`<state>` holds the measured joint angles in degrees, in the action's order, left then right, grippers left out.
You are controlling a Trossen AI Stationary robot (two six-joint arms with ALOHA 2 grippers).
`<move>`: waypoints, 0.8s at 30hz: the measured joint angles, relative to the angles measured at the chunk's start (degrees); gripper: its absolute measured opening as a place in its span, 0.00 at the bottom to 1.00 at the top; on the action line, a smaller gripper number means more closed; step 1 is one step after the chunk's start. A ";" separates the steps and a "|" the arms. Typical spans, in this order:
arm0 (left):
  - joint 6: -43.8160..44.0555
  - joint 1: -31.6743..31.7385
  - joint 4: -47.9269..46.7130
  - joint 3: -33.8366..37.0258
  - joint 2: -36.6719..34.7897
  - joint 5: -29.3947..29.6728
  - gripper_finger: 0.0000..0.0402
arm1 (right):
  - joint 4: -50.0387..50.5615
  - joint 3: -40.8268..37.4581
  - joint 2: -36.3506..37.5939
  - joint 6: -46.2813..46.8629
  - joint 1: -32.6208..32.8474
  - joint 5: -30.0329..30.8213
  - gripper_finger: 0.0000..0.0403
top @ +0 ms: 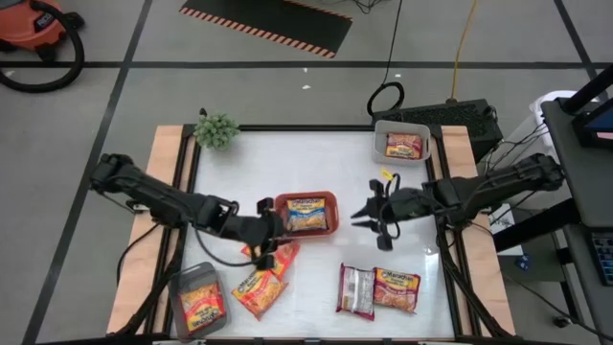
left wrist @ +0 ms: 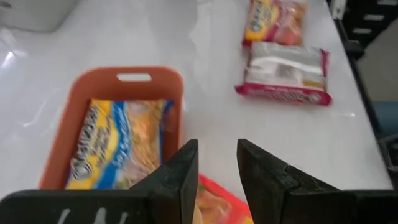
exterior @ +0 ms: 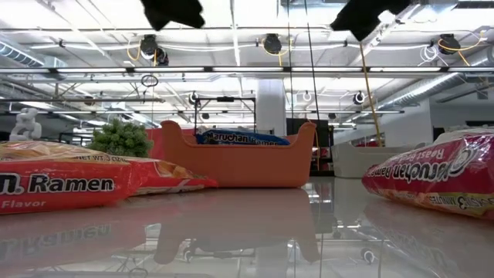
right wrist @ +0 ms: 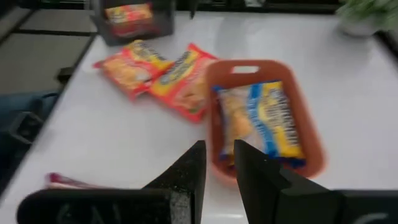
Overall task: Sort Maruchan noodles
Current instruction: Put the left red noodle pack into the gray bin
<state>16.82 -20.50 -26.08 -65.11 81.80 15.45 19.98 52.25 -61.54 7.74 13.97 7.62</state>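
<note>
A blue-yellow Maruchan packet (top: pixel 306 215) lies flat in the red tray (top: pixel 283 203) at mid-table. Two orange packets (top: pixel 275 257) (top: pixel 255 291) lie on the table near it, one overlapping the other. At the near right, a white-backed pink packet (top: pixel 356 289) and a pink packet (top: pixel 397 289) lie side by side. My left gripper (left wrist: pixel 217 168) hovers above the orange packets by the tray's left end, narrowly open with nothing between its fingers. My right gripper (right wrist: pixel 219 168) hangs right of the tray, pointing at it, narrowly open and holding nothing.
A grey tray (top: pixel 381 129) at the far right holds a red-pink packet (top: pixel 403 145). Another tray (top: pixel 182 280) at the near left corner holds an orange packet (top: pixel 202 307). A small green plant (top: pixel 216 129) stands at the far left corner. Bare tabletop lies between the red tray and the pink packets.
</note>
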 joint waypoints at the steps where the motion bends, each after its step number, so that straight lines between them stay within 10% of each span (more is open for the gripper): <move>1: 0.75 -0.59 -0.68 0.01 -0.22 0.01 0.29 | -0.11 0.00 -0.16 1.44 1.07 0.16 0.19; 24: 3.35 -4.01 -0.69 0.00 -0.18 0.12 0.29 | 8.54 -2.70 -17.55 30.39 20.37 -4.89 0.20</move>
<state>20.17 -24.51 -26.78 -65.10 81.62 15.57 28.52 49.54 -79.09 38.13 34.34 2.73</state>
